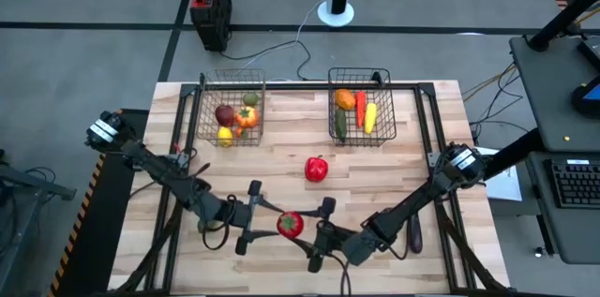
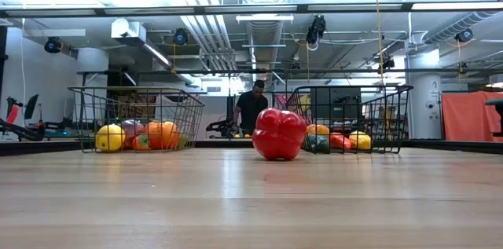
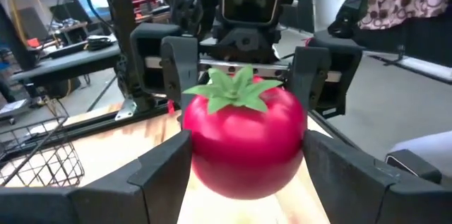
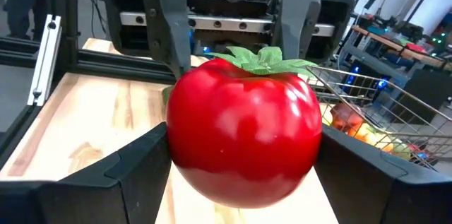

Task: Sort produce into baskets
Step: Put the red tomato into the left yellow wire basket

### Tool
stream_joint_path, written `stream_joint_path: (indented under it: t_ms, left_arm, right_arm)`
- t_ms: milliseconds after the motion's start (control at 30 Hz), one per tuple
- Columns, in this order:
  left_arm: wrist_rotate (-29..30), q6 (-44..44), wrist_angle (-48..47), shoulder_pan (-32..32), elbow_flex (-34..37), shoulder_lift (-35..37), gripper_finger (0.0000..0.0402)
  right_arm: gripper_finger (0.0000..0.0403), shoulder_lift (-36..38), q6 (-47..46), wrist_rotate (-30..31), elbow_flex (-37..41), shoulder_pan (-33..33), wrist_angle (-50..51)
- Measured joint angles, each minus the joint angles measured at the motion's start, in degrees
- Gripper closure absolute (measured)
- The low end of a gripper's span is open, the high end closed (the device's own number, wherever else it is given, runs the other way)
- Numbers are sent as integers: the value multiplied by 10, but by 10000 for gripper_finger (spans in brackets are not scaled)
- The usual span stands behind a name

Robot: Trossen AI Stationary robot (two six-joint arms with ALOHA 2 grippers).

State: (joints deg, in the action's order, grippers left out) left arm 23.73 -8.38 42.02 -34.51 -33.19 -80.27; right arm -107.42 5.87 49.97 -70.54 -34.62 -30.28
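Produce is seen in three places. A red tomato (image 1: 290,224) with a green leafy top is held up off the table (image 1: 281,161) between the two grippers, which face each other over the near half of the board. In the high view the left gripper (image 1: 265,222) meets the tomato from one side and the right gripper (image 1: 314,231) from the other. Only the wrist views show the grip closely. In the left wrist view the tomato (image 3: 244,136) is framed by that arm's own fingers (image 3: 166,164), with the other gripper's fingers pressed to its far sides. In the right wrist view the tomato (image 4: 244,132) fills the gap between the right arm's fingers (image 4: 138,164) in the same way. Both sets of jaws stand spread around the tomato, but only the right set is closed against it.

A red bell pepper (image 1: 317,169) lies loose on the wood, beyond the grippers toward the baskets. In the low view it (image 2: 278,133) is seen resting on the board, while the grippers are all but cut off above.

Beyond the pepper, the left basket (image 1: 229,108) holds red, orange and yellow pieces. The right basket (image 1: 361,106) holds orange, red, yellow and green pieces.
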Motion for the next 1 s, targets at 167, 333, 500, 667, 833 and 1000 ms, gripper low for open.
stream_joint_path:
  t_ms: [167, 333, 500, 667, 833, 1000]
  left_arm:
    - [-51, 18, 13, 23, 0, -10, 150]
    - [-49, 21, 31, 25, -7, -42, 146]
    - [-51, 11, 65, 25, -9, -64, 132]
    - [-51, 19, 72, 26, -9, -65, 128]
    - [-46, 24, 74, 26, -9, -66, 128]
    - [-36, 21, 75, 26, -9, -66, 124]
  right_arm:
    - [103, 0, 1, -2, 1, 1, 3]
    - [103, 0, 1, -2, 3, 1, 13]
    - [103, 0, -6, -4, 3, 1, 19]
    - [103, 0, -9, -4, 3, 1, 16]
    - [103, 0, -10, -3, 3, 3, 16]
    - [103, 0, -9, -1, 3, 3, 16]
